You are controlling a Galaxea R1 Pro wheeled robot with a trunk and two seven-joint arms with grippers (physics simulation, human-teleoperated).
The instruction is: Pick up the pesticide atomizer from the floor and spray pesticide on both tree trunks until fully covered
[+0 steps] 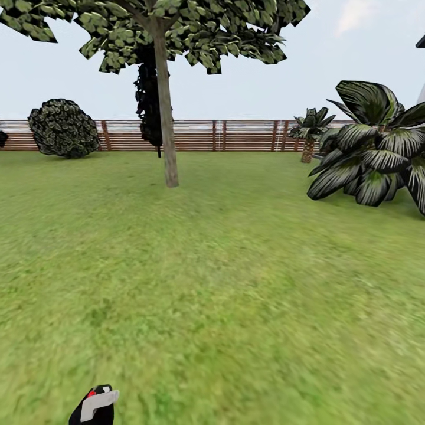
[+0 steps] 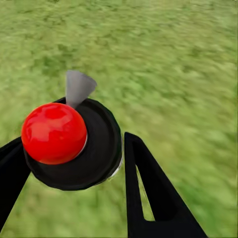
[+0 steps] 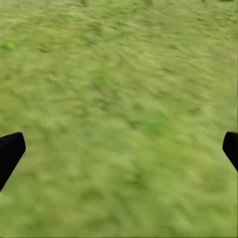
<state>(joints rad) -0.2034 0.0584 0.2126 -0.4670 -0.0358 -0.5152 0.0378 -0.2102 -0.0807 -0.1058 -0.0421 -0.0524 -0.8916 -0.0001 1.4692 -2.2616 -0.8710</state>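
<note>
Lawn (image 1: 236, 283), fence (image 1: 195, 136), one tree (image 1: 167, 118) well ahead: I keep the atomizer (image 2: 74, 144) clenched in the left gripper (image 2: 72, 163), nozzle forward for spraying, while the right gripper (image 3: 119, 148) hangs spread and empty.

Atomizer (image 2: 69, 144) black, red knob, grey nozzle, between left gripper fingers (image 2: 148, 193); tree trunk (image 1: 166, 112) upright on lawn (image 1: 236, 283)
</note>
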